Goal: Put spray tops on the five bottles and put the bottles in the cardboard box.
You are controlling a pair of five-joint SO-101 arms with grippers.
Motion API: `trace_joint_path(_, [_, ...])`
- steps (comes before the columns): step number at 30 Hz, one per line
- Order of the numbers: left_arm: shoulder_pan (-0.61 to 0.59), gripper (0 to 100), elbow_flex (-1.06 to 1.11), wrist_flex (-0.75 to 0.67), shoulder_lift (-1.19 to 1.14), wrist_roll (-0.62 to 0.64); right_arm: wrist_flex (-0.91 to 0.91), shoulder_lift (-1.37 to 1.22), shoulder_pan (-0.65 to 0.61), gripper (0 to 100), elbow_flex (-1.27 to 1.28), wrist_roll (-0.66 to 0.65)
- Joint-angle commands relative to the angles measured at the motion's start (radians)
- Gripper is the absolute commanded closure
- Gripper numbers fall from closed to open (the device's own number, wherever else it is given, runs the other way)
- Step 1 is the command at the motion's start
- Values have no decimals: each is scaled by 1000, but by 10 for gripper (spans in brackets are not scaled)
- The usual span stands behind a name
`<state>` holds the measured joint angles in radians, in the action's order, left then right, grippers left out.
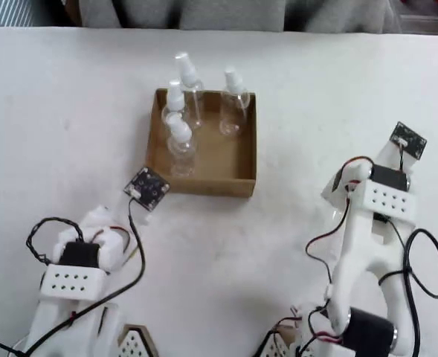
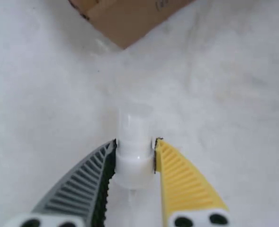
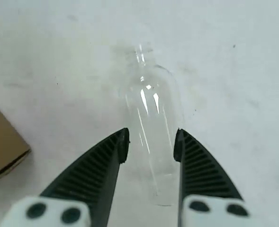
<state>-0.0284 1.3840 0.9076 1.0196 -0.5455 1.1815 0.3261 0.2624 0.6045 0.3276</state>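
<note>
The cardboard box stands at the middle back of the table, with several clear bottles upright in it, each wearing a white spray top. In the left wrist view my left gripper is shut on a white spray top just above the table, a corner of the box ahead of it. In the right wrist view my right gripper is open over a clear bottle with no top, its black fingers apart and the bottle's bare neck pointing away.
The left arm sits at the front left and the right arm at the front right, cables trailing by both. One edge of the box lies close beside the right gripper. White table stretches on either side of the box.
</note>
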Motion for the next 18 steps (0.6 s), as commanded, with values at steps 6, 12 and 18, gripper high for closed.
trace_joint_path(6, [16,980,-6,-23,21,6,-27,-25,48,854,-95,11])
trace_joint_path(12, [16,980,-6,-23,21,5,-44,-27,47,815,-77,-44])
trace_joint_path(18, [16,980,-6,-23,21,5,-120,-27,-24,759,-25,-43])
